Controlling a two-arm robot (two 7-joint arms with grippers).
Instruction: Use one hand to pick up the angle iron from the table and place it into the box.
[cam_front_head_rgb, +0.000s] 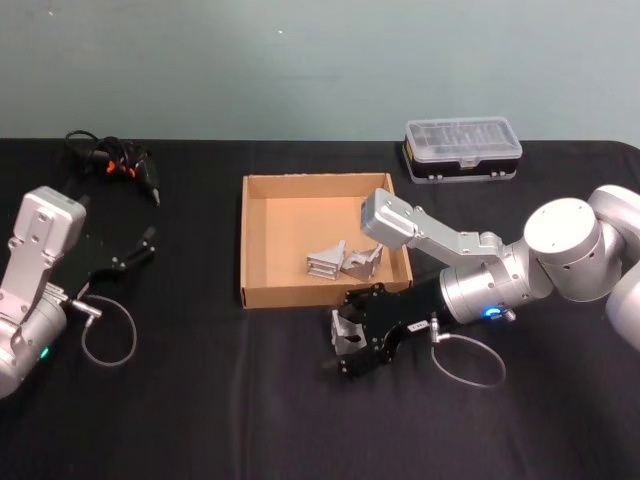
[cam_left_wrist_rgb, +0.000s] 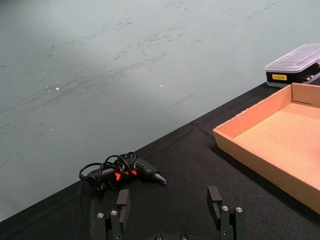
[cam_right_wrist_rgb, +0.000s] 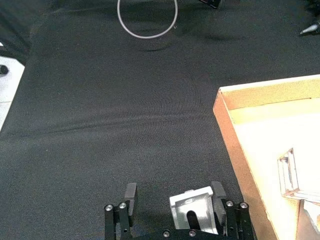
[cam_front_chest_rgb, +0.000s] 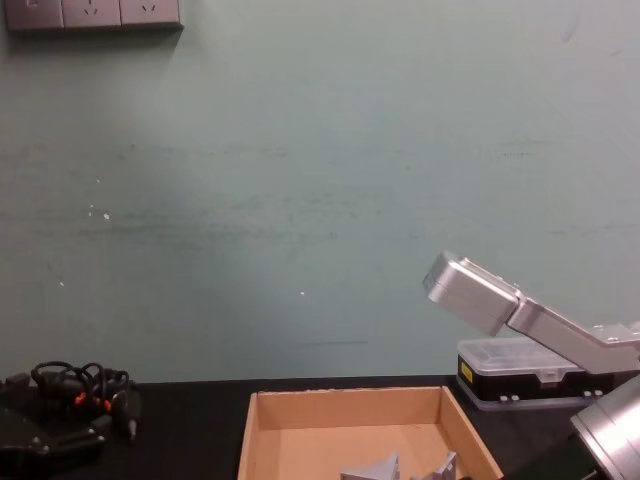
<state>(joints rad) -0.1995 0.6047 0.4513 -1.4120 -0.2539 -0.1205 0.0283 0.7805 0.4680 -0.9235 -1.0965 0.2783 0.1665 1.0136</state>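
Angle iron (cam_right_wrist_rgb: 194, 209) flat on the table (cam_front_head_rgb: 230, 400), just outside the near wall of the box (cam_front_head_rgb: 300, 296). It sits between the fingers of my right hand (cam_front_head_rgb: 342, 345), which are spread wide, one right against the metal and the other well clear, so nothing is clamped. Inside the box, two more angle irons (cam_front_head_rgb: 343, 262) lie side by side (towards the near wall). My left hand (cam_front_head_rgb: 140, 250) is parked at the table's left side, fingers apart.
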